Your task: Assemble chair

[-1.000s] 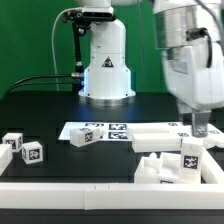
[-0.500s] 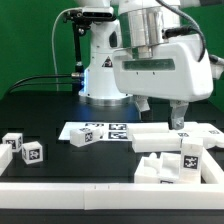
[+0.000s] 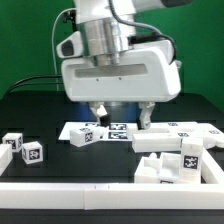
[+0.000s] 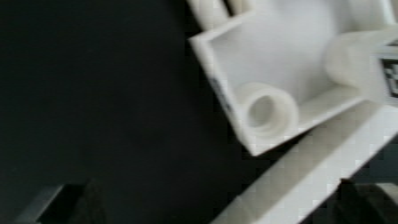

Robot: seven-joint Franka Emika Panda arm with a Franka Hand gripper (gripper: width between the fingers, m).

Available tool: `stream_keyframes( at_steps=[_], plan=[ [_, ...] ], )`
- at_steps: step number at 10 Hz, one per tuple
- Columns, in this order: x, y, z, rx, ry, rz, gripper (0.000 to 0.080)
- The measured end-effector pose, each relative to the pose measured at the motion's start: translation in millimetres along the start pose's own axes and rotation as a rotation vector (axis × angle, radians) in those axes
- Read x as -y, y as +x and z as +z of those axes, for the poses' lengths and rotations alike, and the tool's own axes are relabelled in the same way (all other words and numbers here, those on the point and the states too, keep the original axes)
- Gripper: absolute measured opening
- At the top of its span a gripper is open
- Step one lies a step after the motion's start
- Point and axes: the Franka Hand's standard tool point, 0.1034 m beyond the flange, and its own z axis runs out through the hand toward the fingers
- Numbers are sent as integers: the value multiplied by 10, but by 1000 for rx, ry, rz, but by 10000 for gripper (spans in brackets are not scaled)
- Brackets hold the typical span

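The gripper [image 3: 122, 117] hangs over the table by the white front frame bar, its fingers spread wide and holding nothing. The flat chair panel [image 3: 172, 136] lies at its four o'clock and two leg blocks [image 3: 32, 153] at eight o'clock. A descent here could hit the frame bar with a finger.

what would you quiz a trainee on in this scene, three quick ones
1. True or false: the gripper is shut on a chair piece.
2. The two small tagged blocks lie: A) at the exterior view's left, B) at the exterior view's right, C) in the gripper.
3. What colour is the table?
Key: 1 false, it is open and holds nothing; 2 A; 3 black.
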Motion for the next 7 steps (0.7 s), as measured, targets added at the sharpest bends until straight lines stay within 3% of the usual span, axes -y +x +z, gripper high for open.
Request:
stream_keyframes(
  at_steps=[3, 4, 7],
  plan=[
    [-8, -21, 15, 29, -3, 11, 648],
    [-77, -72, 31, 107, -7, 17, 648],
    [-598, -36, -1, 451, 16, 73, 648]
  ],
)
